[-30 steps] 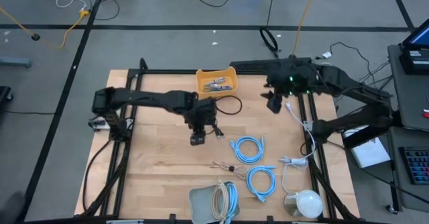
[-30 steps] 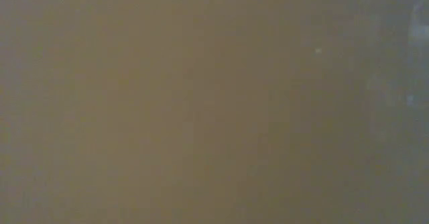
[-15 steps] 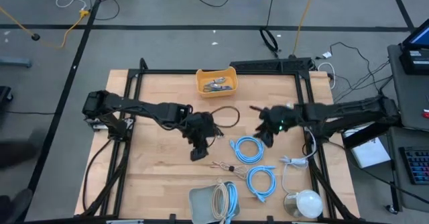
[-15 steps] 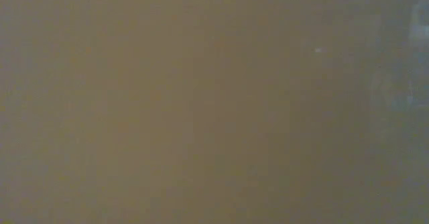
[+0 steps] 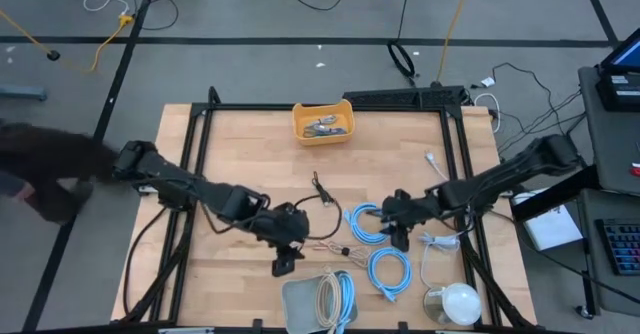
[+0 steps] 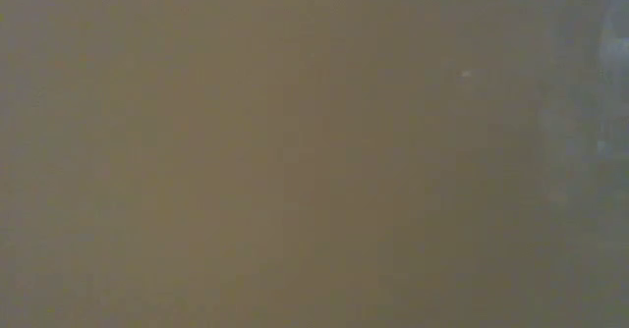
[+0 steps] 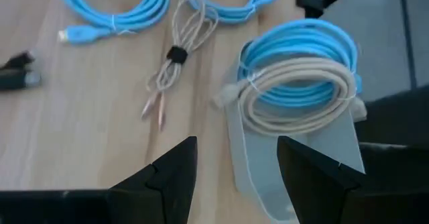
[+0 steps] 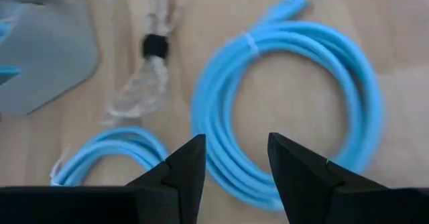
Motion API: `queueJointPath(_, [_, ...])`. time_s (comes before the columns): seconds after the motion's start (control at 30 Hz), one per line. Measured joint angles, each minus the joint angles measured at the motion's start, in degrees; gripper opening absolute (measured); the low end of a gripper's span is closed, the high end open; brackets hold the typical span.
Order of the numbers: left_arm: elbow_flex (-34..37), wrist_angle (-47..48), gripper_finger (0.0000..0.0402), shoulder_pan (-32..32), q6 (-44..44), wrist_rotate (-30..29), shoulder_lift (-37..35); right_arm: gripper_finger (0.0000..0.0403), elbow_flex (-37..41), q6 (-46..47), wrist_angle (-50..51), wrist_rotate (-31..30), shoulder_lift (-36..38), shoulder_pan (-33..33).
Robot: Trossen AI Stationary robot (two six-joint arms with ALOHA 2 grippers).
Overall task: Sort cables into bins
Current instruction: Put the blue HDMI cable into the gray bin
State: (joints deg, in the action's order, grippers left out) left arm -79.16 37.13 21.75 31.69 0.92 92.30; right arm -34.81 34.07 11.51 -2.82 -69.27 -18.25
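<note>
In the high view my left gripper (image 5: 283,265) stands open just left of the grey bin (image 5: 296,302), which holds a beige cable (image 7: 295,93) on a light-blue one (image 7: 301,43). A thin grey cable (image 5: 330,246) with a black tie lies beyond that gripper. My right gripper (image 5: 399,240) hovers open over the right side of a light-blue coil (image 8: 288,110). A second blue coil (image 5: 390,271) lies nearer the front edge. A thin black cable (image 5: 320,190) lies mid-table. The orange bin (image 5: 323,122) holds small cables at the far edge. The low view shows only a brown blur.
A white dome (image 5: 455,302) sits at the near right corner, with a loose white cord (image 5: 440,239) beside the right arm. Black frame rails (image 5: 190,174) run along both table sides. A person's dark shape (image 5: 40,174) shows at the left, off the table.
My left gripper has gone toward the table's near edge, from the middle to beside the grey bin. My right gripper has swung from the far right corner down and toward the near edge, to over the blue coil. The thin black cable has shifted nearer and its loop has widened.
</note>
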Motion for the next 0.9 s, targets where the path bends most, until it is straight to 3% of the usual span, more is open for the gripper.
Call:
queueJointPath(0.1, [-0.1, -4.8, 0.0211, 1.2, 2.7, -2.4, -0.2, 0.0163, 0.0, -5.3, -2.6, -0.2, -1.9, -1.7])
queueJointPath(0.37, [-0.1, -4.6, 0.0211, 2.8, 4.1, -4.1, -0.6, 0.0169, 0.0, -14.5, -1.0, 1.8, -6.9, -2.1])
queueJointPath(0.7, [-0.1, -4.4, 0.0211, 3.6, 6.0, -6.7, -0.6, 0.0167, -0.3, -16.9, -0.8, 5.5, -15.3, -2.1])
queueJointPath(0.8, [-0.1, -4.4, 0.0211, 4.0, 6.4, -7.2, -0.6, 0.0145, -0.3, -14.7, 0.8, 5.7, -17.6, -2.1])
queueJointPath(0.9, [-0.1, -4.3, 0.0211, 4.0, 6.4, -7.3, -0.6, 0.0098, -0.3, -11.0, 0.5, 5.5, -18.1, -2.0])
